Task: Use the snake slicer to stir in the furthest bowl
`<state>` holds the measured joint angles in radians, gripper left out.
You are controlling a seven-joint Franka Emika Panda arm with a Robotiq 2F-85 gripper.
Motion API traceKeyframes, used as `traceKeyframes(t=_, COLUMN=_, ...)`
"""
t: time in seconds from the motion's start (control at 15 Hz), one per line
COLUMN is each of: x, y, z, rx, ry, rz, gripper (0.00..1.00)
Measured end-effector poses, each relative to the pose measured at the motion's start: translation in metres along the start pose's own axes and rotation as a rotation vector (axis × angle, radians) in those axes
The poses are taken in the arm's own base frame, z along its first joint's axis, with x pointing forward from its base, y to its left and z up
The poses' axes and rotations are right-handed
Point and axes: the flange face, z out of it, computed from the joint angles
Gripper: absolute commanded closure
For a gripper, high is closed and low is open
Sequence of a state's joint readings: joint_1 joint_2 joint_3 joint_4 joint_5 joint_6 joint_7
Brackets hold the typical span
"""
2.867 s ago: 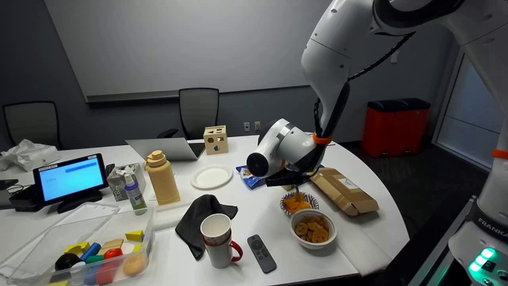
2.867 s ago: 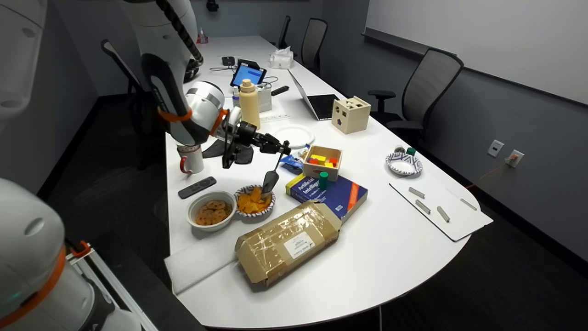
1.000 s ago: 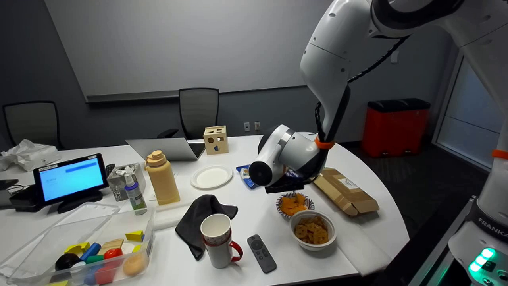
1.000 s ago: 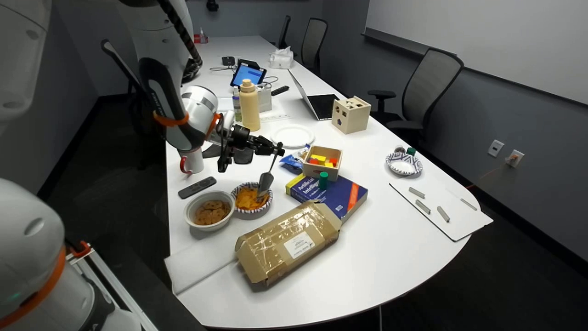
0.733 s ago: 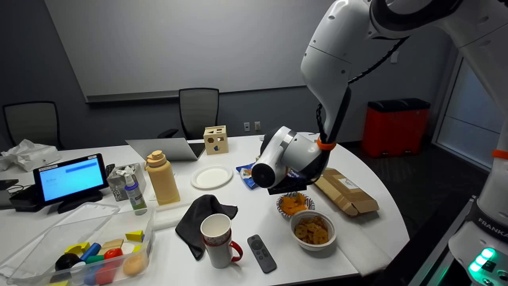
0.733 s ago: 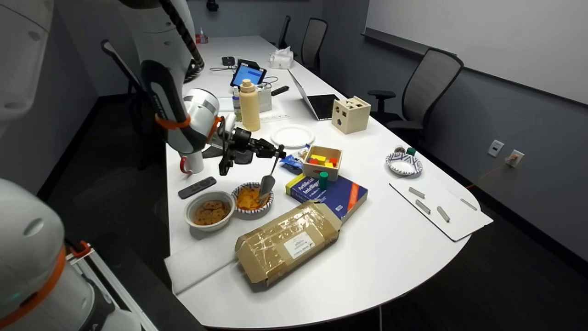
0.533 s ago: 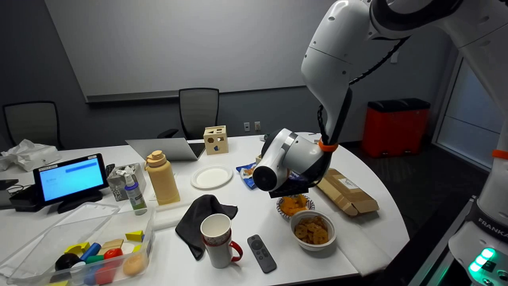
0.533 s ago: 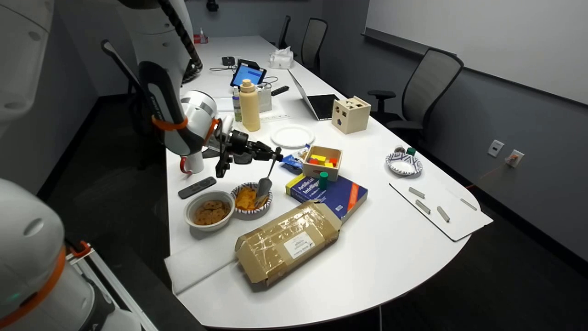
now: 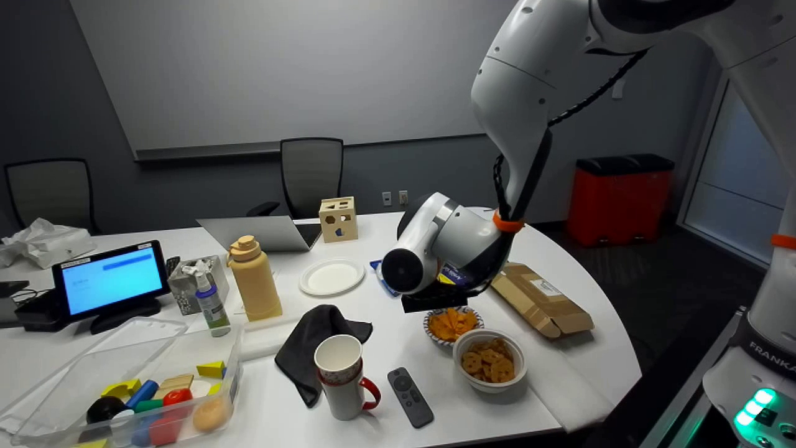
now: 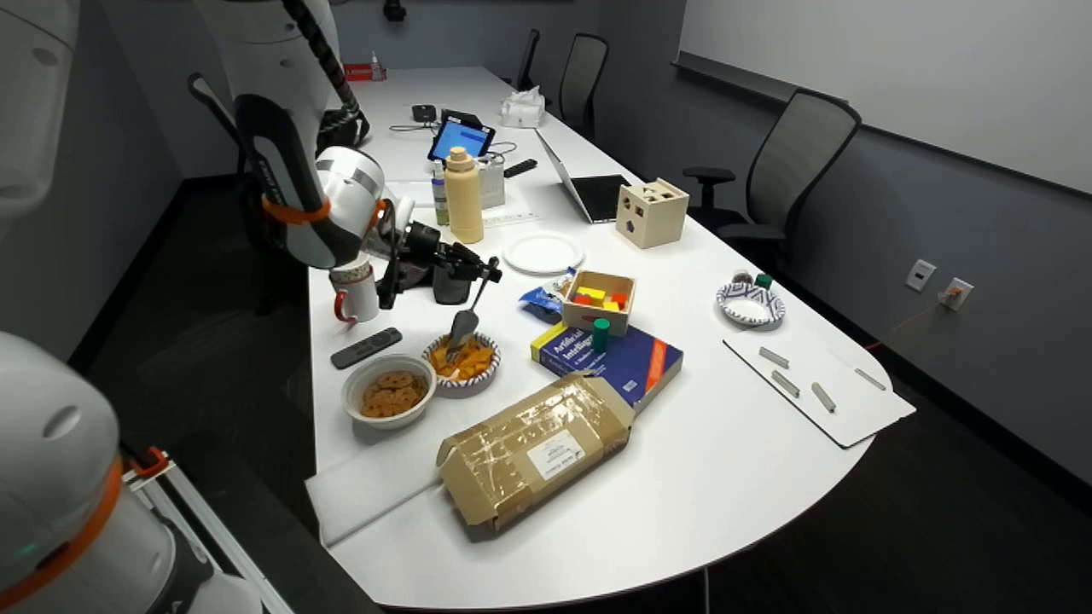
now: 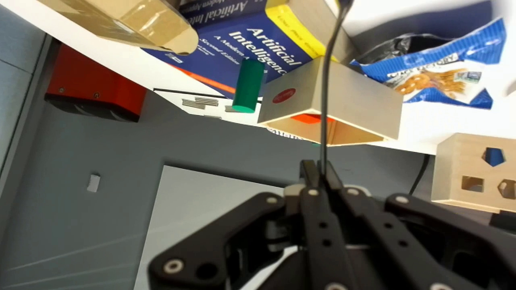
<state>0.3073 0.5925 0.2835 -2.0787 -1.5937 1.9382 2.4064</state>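
Note:
My gripper (image 10: 493,271) is shut on the thin shaft of the slicer (image 10: 463,327), a grey slotted server tilted downward. The shaft (image 11: 325,100) also runs up between the fingertips (image 11: 320,171) in the wrist view, where the blade is out of view. The blade tip is among orange chips (image 10: 474,365) in a patterned paper bowl (image 10: 488,372). This bowl (image 9: 431,333) and its chips (image 9: 453,323) also show in an exterior view, where the fingers and slicer are hidden behind the arm. A plain white bowl (image 10: 388,419) of brown cookie-like snacks (image 10: 394,394) stands right beside it.
A taped cardboard box (image 10: 537,448) and a blue book (image 10: 631,367) lie close to the chip bowl. A wooden box of blocks (image 10: 597,317) and a blue snack bag (image 10: 542,303) are behind. A remote (image 10: 367,348) and red-handled mugs (image 10: 358,300) stand nearby. Another patterned bowl (image 10: 751,319) is farther off.
My gripper and the slicer have moved sideways toward the mugs. The chip bowl has slid slightly the same way, and its chips have shifted. The slicer stays in the grip.

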Motion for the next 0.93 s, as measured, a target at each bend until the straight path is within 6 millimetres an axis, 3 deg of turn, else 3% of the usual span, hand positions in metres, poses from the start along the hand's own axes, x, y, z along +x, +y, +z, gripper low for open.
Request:
traceKeyframes(t=0.4, x=0.023, y=-0.006, z=0.002, rx=0.026, ry=0.039, rz=0.056, gripper=0.99)
traceKeyframes(t=0.93, x=0.005, y=0.008, z=0.041, rx=0.007, ry=0.073, rz=0.023, gripper=0.99)
